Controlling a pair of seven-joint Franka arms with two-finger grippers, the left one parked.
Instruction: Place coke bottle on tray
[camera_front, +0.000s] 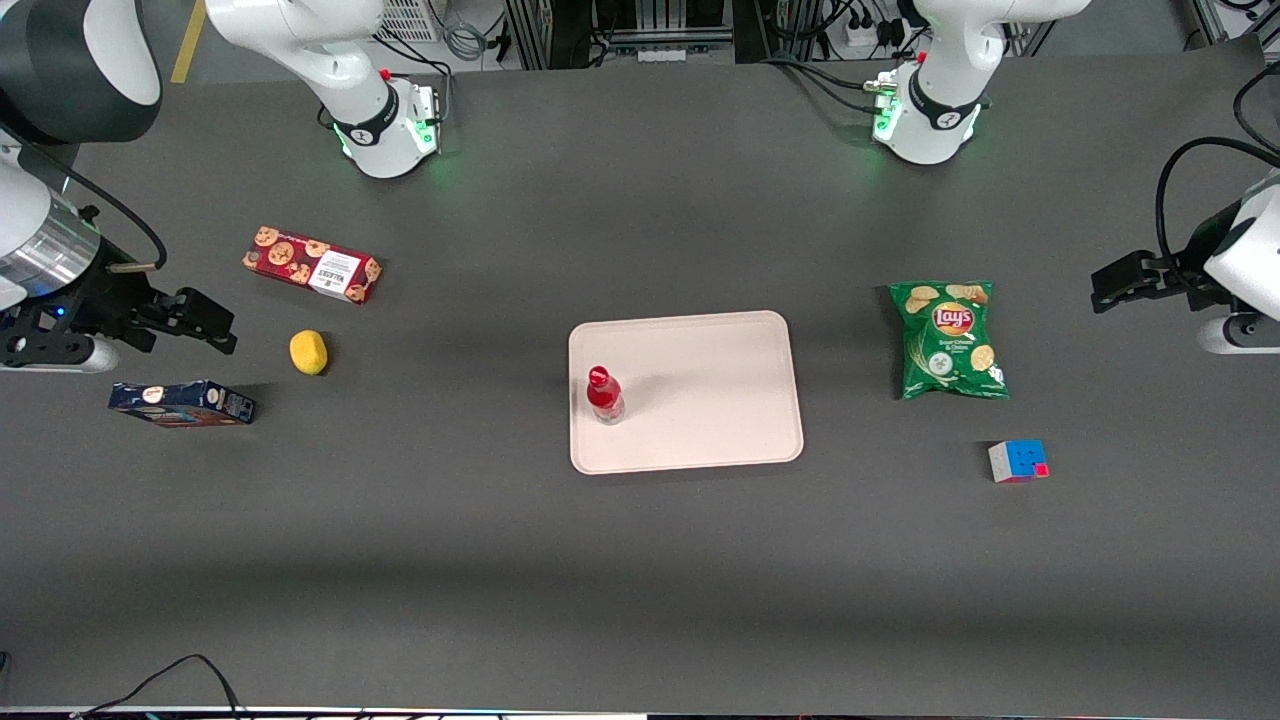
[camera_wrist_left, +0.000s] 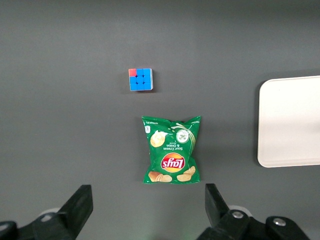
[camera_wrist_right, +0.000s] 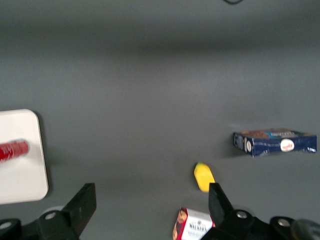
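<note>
The coke bottle (camera_front: 604, 394), with red cap and red label, stands upright on the pale tray (camera_front: 720, 400), near the tray edge that faces the working arm. In the right wrist view the coke bottle (camera_wrist_right: 12, 151) shows as a red blur on the tray (camera_wrist_right: 20, 185). My right gripper (camera_front: 215, 325) hangs over the table at the working arm's end, well away from the tray. It is open, with nothing between its black fingers (camera_wrist_right: 85, 205), and the gripper (camera_wrist_right: 152, 207) sees bare table and part of a red cookie box below them.
A yellow lemon (camera_front: 308, 352), a red cookie box (camera_front: 312, 264) and a dark blue box (camera_front: 182, 403) lie close to my gripper. Toward the parked arm's end lie a green Lay's bag (camera_front: 948, 340) and a colour cube (camera_front: 1018, 461).
</note>
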